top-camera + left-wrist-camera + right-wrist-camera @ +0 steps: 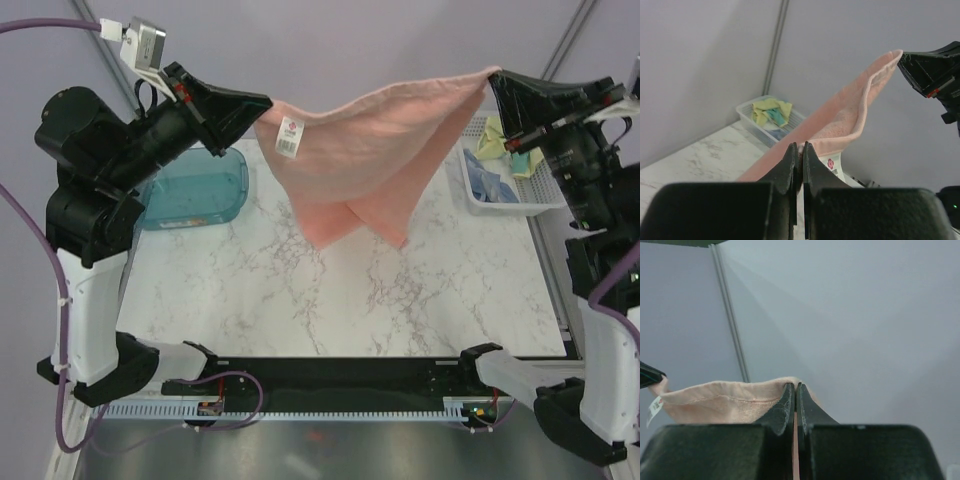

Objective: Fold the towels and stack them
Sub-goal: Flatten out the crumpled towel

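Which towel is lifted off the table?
The salmon-pink towel, hanging between the left gripper and right gripper; the yellow towel and blue towel lie crumpled in the white basket.

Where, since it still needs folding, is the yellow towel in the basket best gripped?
Probably on a raised fold of the yellow towel, coming straight down from above. It lies crumpled inside the white basket, whose walls would block a sideways approach.

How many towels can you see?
3. The pink towel hangs in the air, stretched between the left gripper and the right gripper. The yellow towel and the blue towel lie crumpled in the white basket on the right. More could be hidden underneath.
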Controlling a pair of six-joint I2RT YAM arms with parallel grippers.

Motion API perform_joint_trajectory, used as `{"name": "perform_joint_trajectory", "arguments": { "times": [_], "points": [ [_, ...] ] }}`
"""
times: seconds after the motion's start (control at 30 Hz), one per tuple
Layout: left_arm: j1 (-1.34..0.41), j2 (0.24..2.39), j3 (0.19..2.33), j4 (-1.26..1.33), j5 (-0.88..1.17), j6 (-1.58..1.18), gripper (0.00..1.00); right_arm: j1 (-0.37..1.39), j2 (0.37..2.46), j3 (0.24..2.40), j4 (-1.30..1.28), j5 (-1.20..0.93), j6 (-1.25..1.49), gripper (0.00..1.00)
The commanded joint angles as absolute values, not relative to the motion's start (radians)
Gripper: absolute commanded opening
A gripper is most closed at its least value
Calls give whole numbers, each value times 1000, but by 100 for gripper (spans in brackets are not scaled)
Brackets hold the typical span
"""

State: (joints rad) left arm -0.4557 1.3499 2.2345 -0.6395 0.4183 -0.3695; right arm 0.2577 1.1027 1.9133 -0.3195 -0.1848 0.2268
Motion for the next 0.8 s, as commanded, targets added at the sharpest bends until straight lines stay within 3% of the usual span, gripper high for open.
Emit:
{"name": "perform_joint_trajectory", "arguments": {
  "times": [0.0, 0.2, 0.47, 0.77],
  "points": [
    [-459, 1252, 2143, -600, 600, -498, 2, 255, 982, 1805, -230, -265, 377, 0],
    [-460, 1163, 2082, -583, 630, -537, 2, 255, 903, 1767, -209, -323, 433, 0],
    [-460, 1177, 2157, -460, 749, -724, 2, 253, 980, 2008, -103, -454, 630, 0],
    [-459, 1192, 2206, -454, 718, -781, 2, 252, 931, 2013, -25, -322, 681, 0]
  ]
}}
